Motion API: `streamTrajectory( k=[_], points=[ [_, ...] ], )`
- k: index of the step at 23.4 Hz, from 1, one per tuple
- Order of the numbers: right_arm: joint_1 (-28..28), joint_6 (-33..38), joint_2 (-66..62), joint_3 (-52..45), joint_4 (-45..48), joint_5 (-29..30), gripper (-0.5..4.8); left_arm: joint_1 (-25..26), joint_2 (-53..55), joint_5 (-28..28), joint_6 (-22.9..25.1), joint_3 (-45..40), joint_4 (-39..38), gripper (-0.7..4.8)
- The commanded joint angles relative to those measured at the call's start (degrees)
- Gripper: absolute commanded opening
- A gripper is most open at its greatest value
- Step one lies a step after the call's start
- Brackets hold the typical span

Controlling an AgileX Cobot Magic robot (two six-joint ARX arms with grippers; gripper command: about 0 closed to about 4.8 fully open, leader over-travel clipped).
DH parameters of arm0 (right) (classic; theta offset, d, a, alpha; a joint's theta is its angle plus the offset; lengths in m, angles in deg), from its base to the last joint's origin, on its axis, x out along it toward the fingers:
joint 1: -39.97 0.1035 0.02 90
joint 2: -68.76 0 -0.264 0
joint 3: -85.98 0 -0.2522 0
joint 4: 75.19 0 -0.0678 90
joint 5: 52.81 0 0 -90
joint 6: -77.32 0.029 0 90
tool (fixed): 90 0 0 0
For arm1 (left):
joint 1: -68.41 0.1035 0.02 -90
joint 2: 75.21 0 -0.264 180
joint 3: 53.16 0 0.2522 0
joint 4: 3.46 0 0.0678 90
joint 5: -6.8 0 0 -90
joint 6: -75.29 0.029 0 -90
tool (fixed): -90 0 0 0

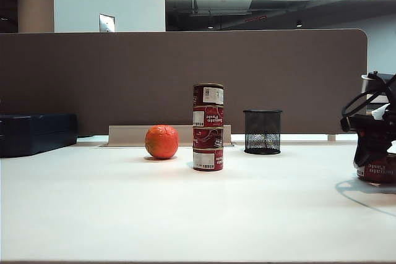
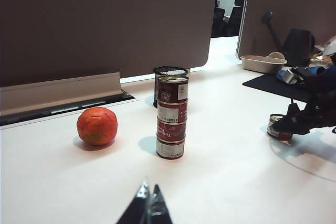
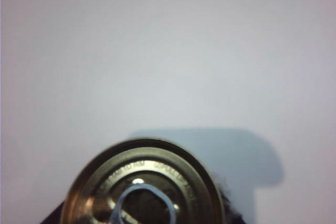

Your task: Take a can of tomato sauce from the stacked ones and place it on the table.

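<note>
Dark-red tin with white "Tomato Paste" lettering, the can of tomato sauce [image 1: 378,170] sits at the far right of the broad white table [image 1: 185,214], well apart from the stacked ones [image 1: 208,127], a narrow column of four matching tins near the middle. I judge it stands there because it is being set down clear of the column, so the placing step looks nearly complete.

The right gripper [image 1: 374,153] hangs directly over the can and its fingers come down around the sides; the right wrist view looks straight onto the metal lid [image 3: 144,182]. The can's base appears to rest on the table, with its shadow just beside it. Whether the fingers grip the tin or have just slackened I cannot tell.

The left gripper [image 2: 148,203] is parked well above the table and well short of the column, its dark tips pressed together and holding nothing. A round orange-red fruit [image 1: 161,141] and a black mesh cup [image 1: 262,132] flank the column, in front of the brown divider panel [image 1: 93,78].
</note>
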Motion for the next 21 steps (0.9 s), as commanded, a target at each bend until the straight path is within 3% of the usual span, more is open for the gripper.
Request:
streamTrajectory(
  k=[1, 5, 13, 15, 19, 21],
  points=[
    [0.04, 0.48, -0.07, 0.02, 0.26, 1.38, 3.63, 0.04, 0.04, 0.04, -0.57, 0.15, 0.66, -0.06],
    [0.04, 0.50, 0.20, 0.09, 1.42, 1.40, 4.74, 0.04, 0.04, 0.02, -0.55, 0.15, 0.66, -0.06],
    [0.02, 0.22, 11.80, 0.11, 1.36, 1.18, 4.69, 0.04, 0.04, -0.09, -0.52, 0.13, 0.66, -0.06],
    [-0.11, -0.66, 15.63, 0.11, 1.25, 0.59, 4.03, 0.04, 0.04, -0.15, -0.37, 0.11, 0.66, -0.06],
    [-1.27, -3.28, 24.55, 0.11, -0.48, -0.59, 1.90, 0.04, 0.04, -0.26, -0.33, 0.11, 0.66, -0.06],
    [-2.27, -3.48, 28.06, 0.11, -1.95, -0.59, 1.50, 0.04, 0.04, -1.79, -0.35, 0.11, 0.66, -0.06]
  ],
)
